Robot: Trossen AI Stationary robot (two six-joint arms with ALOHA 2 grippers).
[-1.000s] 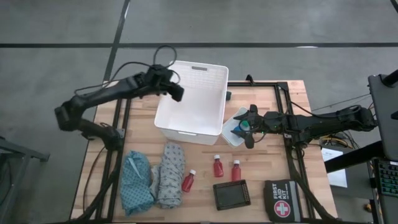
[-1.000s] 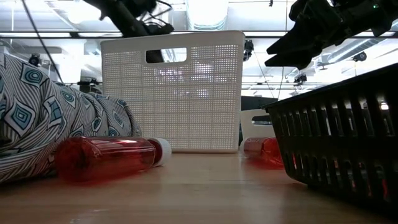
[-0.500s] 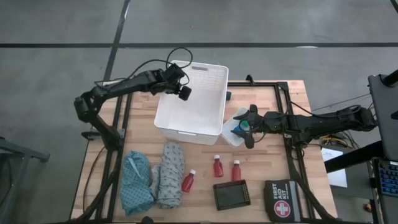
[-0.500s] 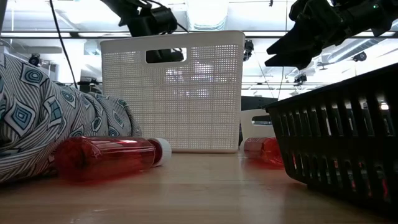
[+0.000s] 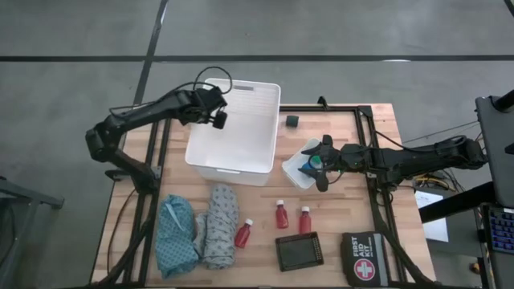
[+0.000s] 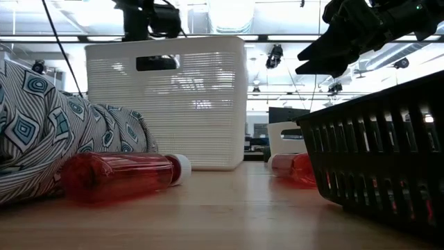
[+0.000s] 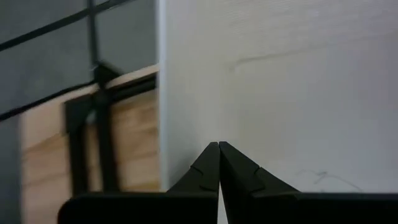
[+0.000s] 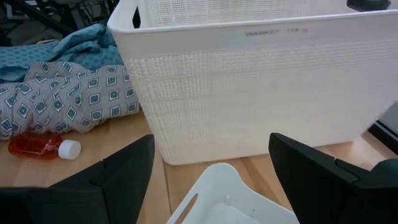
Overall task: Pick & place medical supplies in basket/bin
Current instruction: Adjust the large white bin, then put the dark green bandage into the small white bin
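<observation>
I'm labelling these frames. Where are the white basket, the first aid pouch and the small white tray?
white basket (image 5: 215,152): high view, bare floor inside.
first aid pouch (image 5: 363,258): high view, its middle.
small white tray (image 5: 292,169): high view, near rim.

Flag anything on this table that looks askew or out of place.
The basket sits crooked, turned off the table's lines, with its far corner past the table edge. The shut left gripper is at its left wall. All three red bottles lie on their sides. Nothing looks spilled or damaged.

Matt white slotted plastic basket (image 5: 233,132), patterned cloth (image 5: 218,225), glossy red bottle (image 6: 121,177), bare wood table (image 5: 337,209).
</observation>
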